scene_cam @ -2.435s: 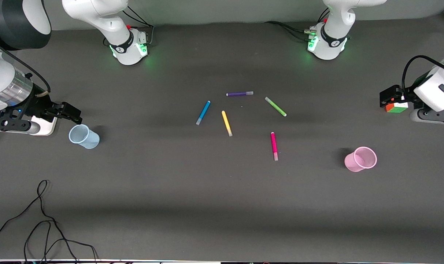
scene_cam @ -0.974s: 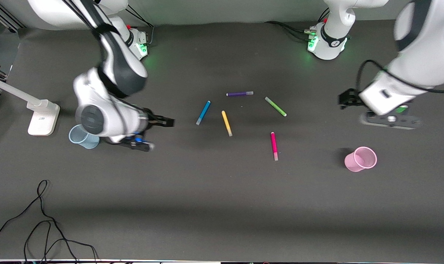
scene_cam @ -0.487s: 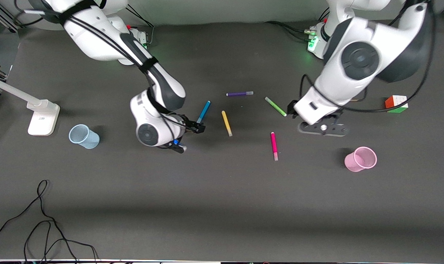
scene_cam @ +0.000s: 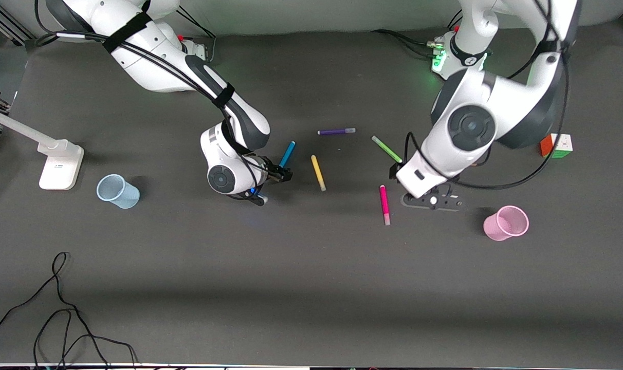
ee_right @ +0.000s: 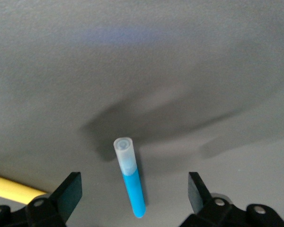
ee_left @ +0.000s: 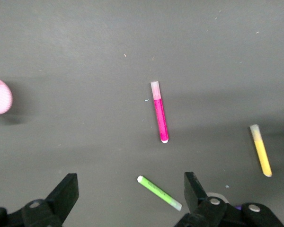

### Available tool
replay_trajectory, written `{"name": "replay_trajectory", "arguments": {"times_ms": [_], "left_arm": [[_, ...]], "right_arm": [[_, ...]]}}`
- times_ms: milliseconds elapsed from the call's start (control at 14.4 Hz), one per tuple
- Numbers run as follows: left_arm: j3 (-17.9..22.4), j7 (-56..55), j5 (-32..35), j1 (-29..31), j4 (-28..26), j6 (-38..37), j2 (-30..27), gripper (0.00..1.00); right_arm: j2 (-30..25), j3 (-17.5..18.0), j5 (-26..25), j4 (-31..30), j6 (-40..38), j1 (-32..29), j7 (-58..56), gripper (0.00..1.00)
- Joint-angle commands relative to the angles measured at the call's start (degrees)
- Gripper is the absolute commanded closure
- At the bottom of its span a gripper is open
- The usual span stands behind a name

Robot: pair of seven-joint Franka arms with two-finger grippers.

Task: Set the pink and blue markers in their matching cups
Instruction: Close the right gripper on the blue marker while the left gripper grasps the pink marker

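Right gripper (scene_cam: pixel 279 173) hung over the blue marker's (scene_cam: pixel 287 153) pale end, fingers spread with bare table either side of it; yellow marker (scene_cam: pixel 318 172) lay just beside, toward the left arm's end. Left gripper (scene_cam: pixel 395 171), fingers wide, hung between green marker (scene_cam: pixel 386 149) and pink marker (scene_cam: pixel 384 204), both close. Open table lay between pink marker and pink cup (scene_cam: pixel 506 222). Blue cup (scene_cam: pixel 117 191) stood well apart, white stand (scene_cam: pixel 59 163) near it.

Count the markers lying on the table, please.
5: blue marker under the right gripper; yellow beside it; purple farthest; green and pink marker by the left gripper.
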Motion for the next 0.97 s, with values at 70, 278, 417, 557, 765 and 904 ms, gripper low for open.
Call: {"name": "replay_trajectory", "arguments": {"times_ms": [70, 278, 417, 557, 765, 904], "left_arm": [[0.5, -3.2, -0.6, -2.3, -7.1, 10.2, 2.9, 0.01], [0.5, -3.5, -0.4, -2.8, -9.9, 18.5, 7.7, 0.01], [0.5, -3.4, -0.2, -2.6, -9.9, 22.6, 11.4, 0.01], [0.6, -3.5, -0.1, -2.7, -9.8, 27.0, 14.4, 0.01], [0.6, -3.7, 0.2, -2.8, -9.8, 29.9, 16.7, 0.02], [0.6, -6.2, 0.3, -3.5, -9.9, 28.7, 16.4, 0.03]], "right_arm": [[0.1, 0.1, 1.3, -0.8, 3.3, 1.4, 1.1, 0.15], [0.7, 0.1, 1.3, -0.9, 5.0, 1.5, 1.0, 0.3], [1.1, 0.1, 1.2, -1.6, 6.5, 1.4, 0.5, 0.5], [1.0, 0.1, 1.2, -1.6, 6.5, 1.3, 0.5, 0.82], [-0.3, 0.1, 1.3, -1.6, 5.5, 1.3, 1.3, 1.0], [-3.6, 0.0, 1.3, -1.6, 1.0, 0.8, 1.3, 1.0]]}}
